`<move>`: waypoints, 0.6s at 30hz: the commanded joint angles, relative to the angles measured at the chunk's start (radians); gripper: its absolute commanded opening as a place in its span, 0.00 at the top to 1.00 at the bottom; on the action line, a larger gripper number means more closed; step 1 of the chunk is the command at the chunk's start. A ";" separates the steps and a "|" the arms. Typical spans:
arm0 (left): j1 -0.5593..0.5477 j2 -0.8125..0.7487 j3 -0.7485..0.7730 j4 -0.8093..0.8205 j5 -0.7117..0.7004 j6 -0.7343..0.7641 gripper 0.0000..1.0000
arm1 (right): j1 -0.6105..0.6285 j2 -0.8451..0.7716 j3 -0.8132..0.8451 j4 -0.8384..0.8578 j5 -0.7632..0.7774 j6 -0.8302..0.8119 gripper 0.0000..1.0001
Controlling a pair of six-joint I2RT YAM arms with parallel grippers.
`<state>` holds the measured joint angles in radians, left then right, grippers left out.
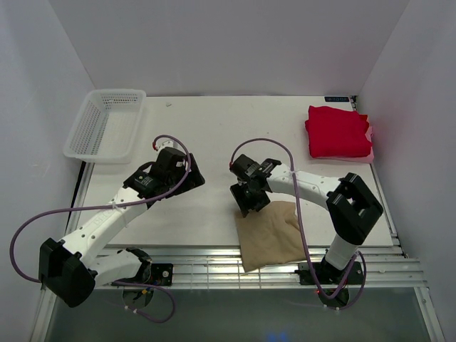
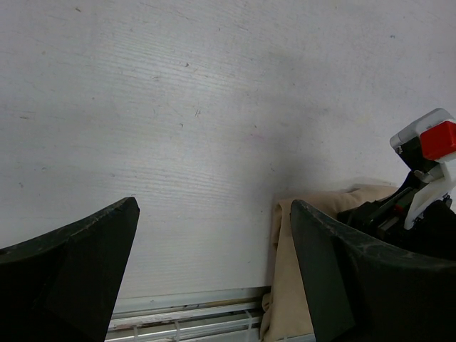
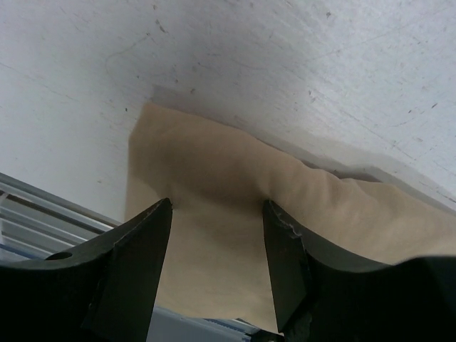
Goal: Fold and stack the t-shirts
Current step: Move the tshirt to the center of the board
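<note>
Right wrist view: right fingers part open, nothing held, hovering over far corner of folded tan shirt. Shirt runs back beneath them, near end overhanging bench edge. Left fingers wide open, empty, over bench, tan shirt just to their right. Red shirt folded, well apart beyond right fingers.

Risks:
- pinching top layer only would open fold on lift
- dragging toward base could slide shirt off bench
- loose carry could land it crooked on red shirt
</note>
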<state>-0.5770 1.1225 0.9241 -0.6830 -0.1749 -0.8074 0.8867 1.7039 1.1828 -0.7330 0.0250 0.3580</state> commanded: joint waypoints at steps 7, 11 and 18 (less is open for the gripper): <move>0.006 -0.027 -0.008 -0.007 -0.001 -0.006 0.02 | 0.024 0.040 -0.052 0.052 -0.054 -0.027 0.59; 0.006 -0.032 -0.013 -0.009 -0.003 -0.003 0.02 | 0.024 0.066 -0.023 0.041 -0.034 -0.034 0.92; 0.006 -0.029 -0.019 -0.007 -0.005 -0.003 0.02 | 0.024 0.141 0.321 -0.130 0.119 -0.094 0.92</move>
<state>-0.5770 1.1217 0.9195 -0.6880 -0.1753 -0.8097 0.9051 1.8233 1.3262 -0.8116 0.0502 0.3046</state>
